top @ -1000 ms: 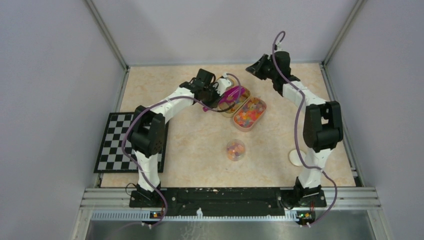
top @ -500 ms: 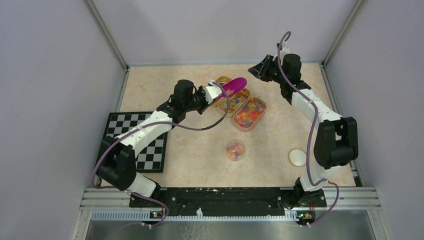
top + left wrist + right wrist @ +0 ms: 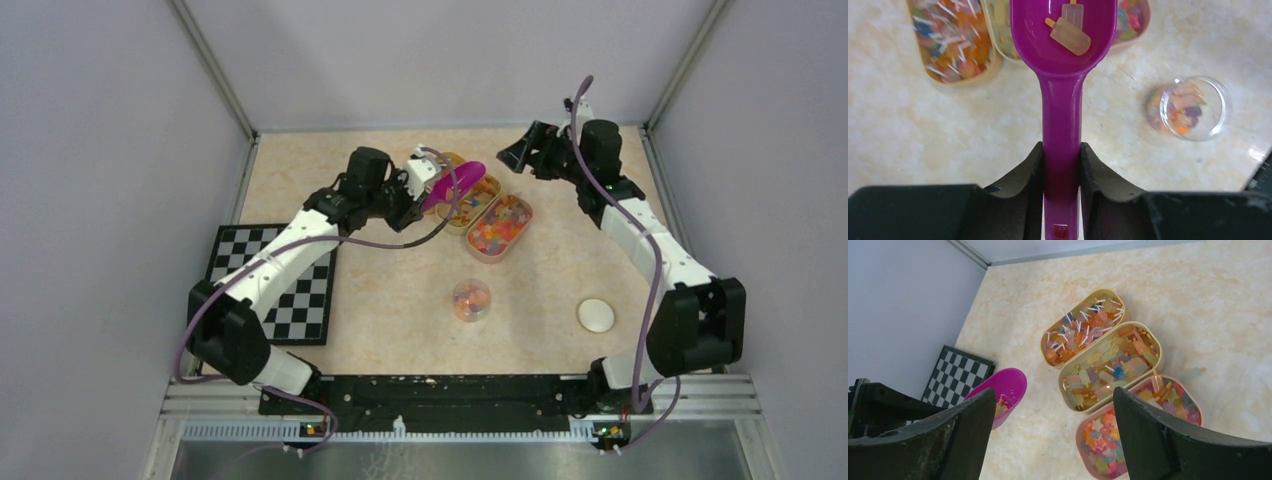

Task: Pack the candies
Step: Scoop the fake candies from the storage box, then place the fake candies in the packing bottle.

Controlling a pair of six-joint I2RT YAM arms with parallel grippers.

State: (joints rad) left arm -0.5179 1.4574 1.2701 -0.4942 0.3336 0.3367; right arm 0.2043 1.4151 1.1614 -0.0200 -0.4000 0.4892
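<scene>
1. Right wrist view: the candies (image 3: 1108, 362) fill three oval trays (image 3: 1060, 381) that lie side by side and touching on the far half of the tabletop (image 3: 1228, 300). One tray has stick sweets, the middle one has pale blocks, and the pink one has bright star and bear shapes.
2. More of the candies sit in a small clear round tub (image 3: 471, 299). It stands alone, nearer the arm bases and apart from the trays.
3. Two popsicle-shaped sweets (image 3: 1070, 35) lie in the bowl of a purple scoop (image 3: 1063, 75).
4. The left claw (image 3: 1061, 150) is clenched on the scoop's handle, one finger pressed to each side. In the top external view the bowl hangs over the left side of the trays.
5. The right claw (image 3: 1055, 392) is released. Its jaws are wide apart with nothing between them, and it is raised over the far right of the tabletop, looking down on the trays.
6. A white disc (image 3: 595, 315) lies near the right edge, well apart from the tub.
7. A checkerboard mat (image 3: 265, 285) lies at the left edge.
</scene>
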